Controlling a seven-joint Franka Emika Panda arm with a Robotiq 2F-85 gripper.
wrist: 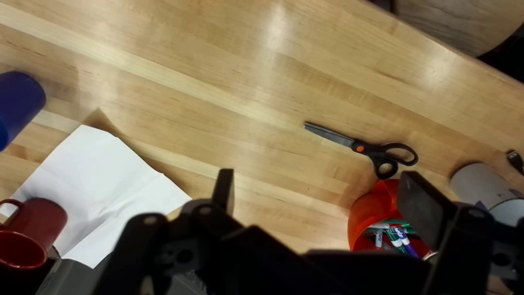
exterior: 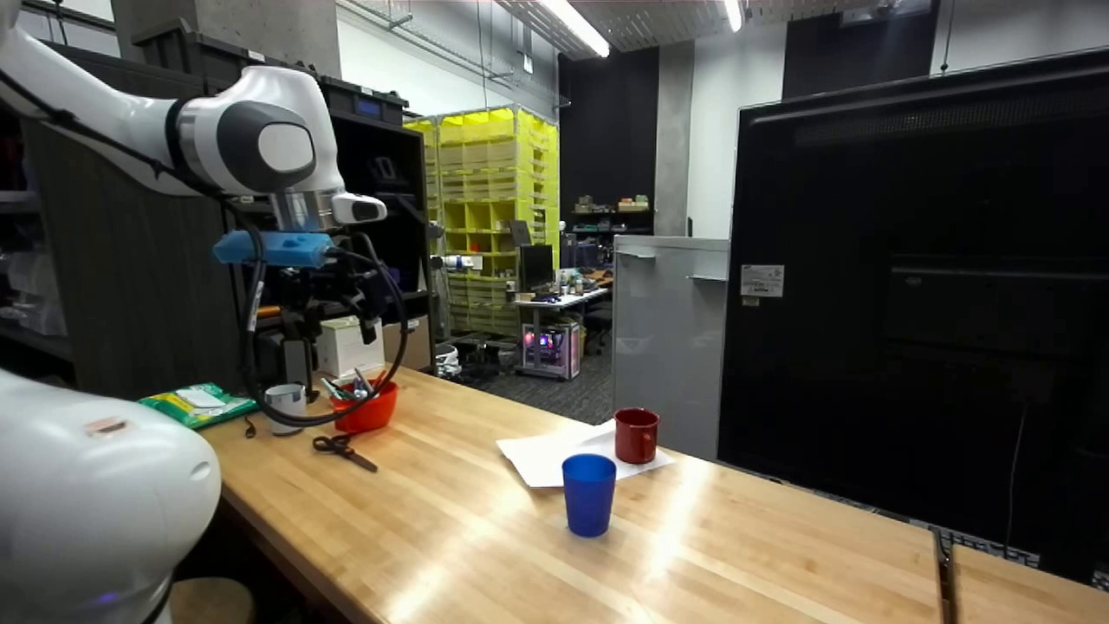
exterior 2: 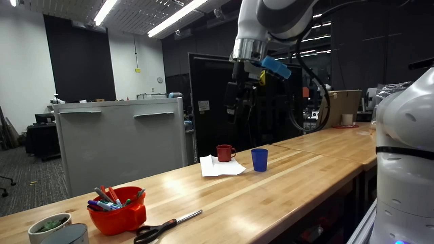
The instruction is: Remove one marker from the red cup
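Although the black two-fingered gripper (wrist: 321,190) has its jaws spread wide with nothing held between them, their gap mostly frames pale wooden tabletop (wrist: 266,151), and the wide, bright red, bowl-like cup (wrist: 370,209) shows toward the lower right of the wrist view, partly hidden by the gripper. From the jaws, then, the coming move should run toward that lower right corner and afterwards downward: in an exterior view the cup (exterior 2: 117,222) stands at the lower left of the frame, well apart from the gripper. Most of the thin, coloured felt-tip markers (exterior 2: 102,194) inside it lean with their upper ends toward the upper left of that frame; a couple tilt toward the upper right. In the wrist view a purple-and-white marker (wrist: 403,241) slants from upper left to lower right, oblique to the jaws' closing line, so some wrist turn would probably help.
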